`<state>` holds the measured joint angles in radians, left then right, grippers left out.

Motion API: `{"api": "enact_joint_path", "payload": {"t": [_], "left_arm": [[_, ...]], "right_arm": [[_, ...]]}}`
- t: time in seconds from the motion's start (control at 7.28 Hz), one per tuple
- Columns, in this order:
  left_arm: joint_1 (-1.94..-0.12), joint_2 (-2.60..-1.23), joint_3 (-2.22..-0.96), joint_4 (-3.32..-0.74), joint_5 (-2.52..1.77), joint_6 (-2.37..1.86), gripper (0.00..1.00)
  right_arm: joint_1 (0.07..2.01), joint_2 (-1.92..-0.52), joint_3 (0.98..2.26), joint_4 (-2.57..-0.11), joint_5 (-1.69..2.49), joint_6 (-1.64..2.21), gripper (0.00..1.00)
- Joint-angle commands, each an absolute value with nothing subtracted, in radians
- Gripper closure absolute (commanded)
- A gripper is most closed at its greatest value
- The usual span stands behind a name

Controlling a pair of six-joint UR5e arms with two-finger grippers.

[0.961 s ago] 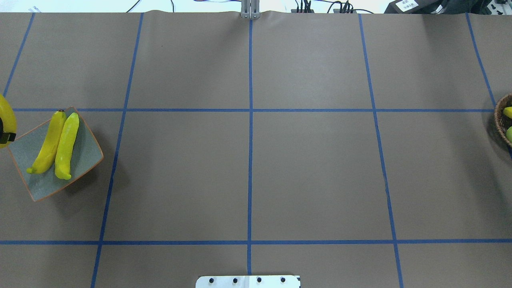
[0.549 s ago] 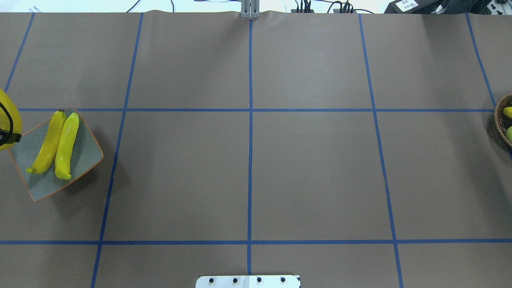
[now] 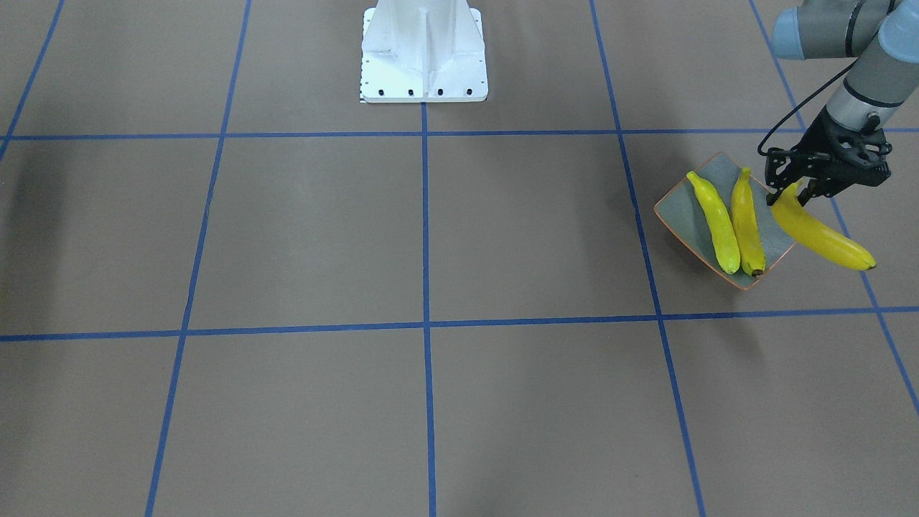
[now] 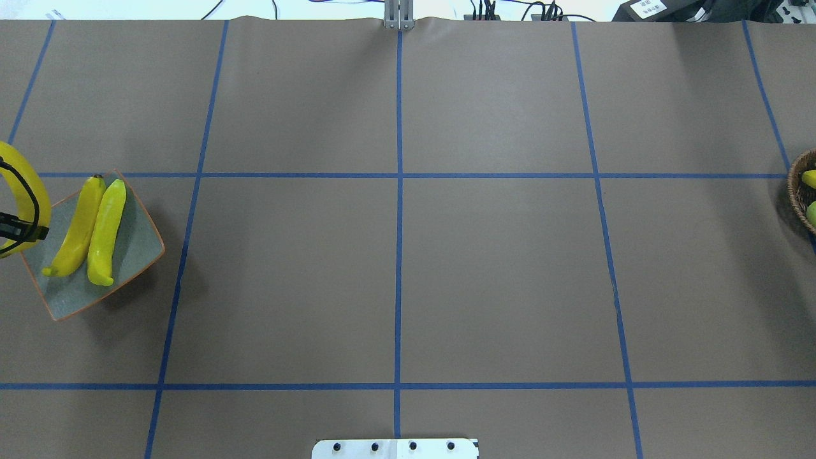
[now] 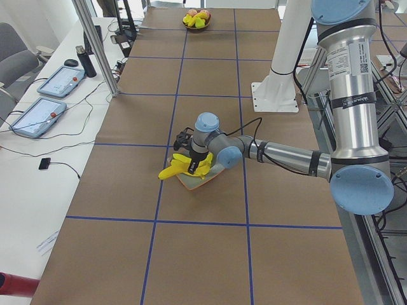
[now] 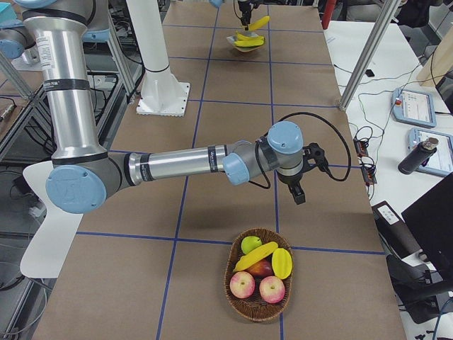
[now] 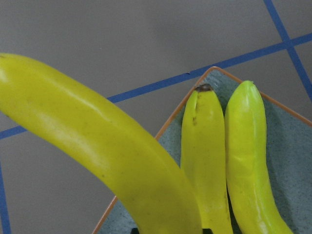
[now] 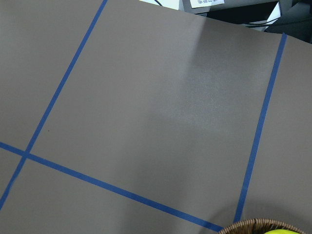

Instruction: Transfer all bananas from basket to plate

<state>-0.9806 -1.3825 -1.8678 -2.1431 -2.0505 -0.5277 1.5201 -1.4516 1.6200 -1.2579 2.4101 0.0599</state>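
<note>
The plate (image 3: 682,215) lies at the table's left end with two bananas (image 3: 718,222) (image 3: 747,224) side by side on it. My left gripper (image 3: 790,194) is shut on a third banana (image 3: 822,233), held tilted over the plate's outer edge. The left wrist view shows this held banana (image 7: 97,146) above the plate's corner (image 7: 292,146). The basket (image 6: 258,283) sits at the far right end and holds another banana (image 6: 256,256). My right gripper (image 6: 297,191) hovers near the basket, and I cannot tell whether it is open or shut.
The basket also holds two apples (image 6: 243,285), a green fruit (image 6: 250,244) and a yellow fruit (image 6: 282,263). The robot's white base (image 3: 423,50) stands at mid-table. A metal post (image 5: 95,44) and a side desk with tablets (image 5: 38,117) flank the table.
The held banana and my left gripper have moved slightly right over the plate's left rim. The two bananas on the plate have not moved.
</note>
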Motion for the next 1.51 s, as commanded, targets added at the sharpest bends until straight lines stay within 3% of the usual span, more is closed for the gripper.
{"api": "enact_joint_path", "payload": {"t": [0.0,0.14,0.41,0.55,1.37], "left_arm": [[-0.962,-1.371,-1.868,-2.143,-2.051,-0.528,0.69],[-0.953,-1.365,-1.868,-2.143,-2.049,-0.528,0.61],[-0.936,-1.364,-1.868,-2.148,-2.048,-0.52,0.07],[-0.936,-1.364,-1.868,-2.151,-2.046,-0.519,0.0],[-0.951,-1.381,-1.972,-2.134,-2.042,-0.492,0.0]], "right_arm": [[1.52,-1.453,1.62,-1.256,2.41,0.06,0.0],[1.52,-1.453,1.62,-1.256,2.408,0.06,0.0],[1.52,-1.453,1.62,-1.256,2.407,0.06,0.0],[1.52,-1.451,1.62,-1.256,2.407,0.061,0.0],[1.522,-1.46,1.618,-1.256,2.405,0.06,0.0]]}}
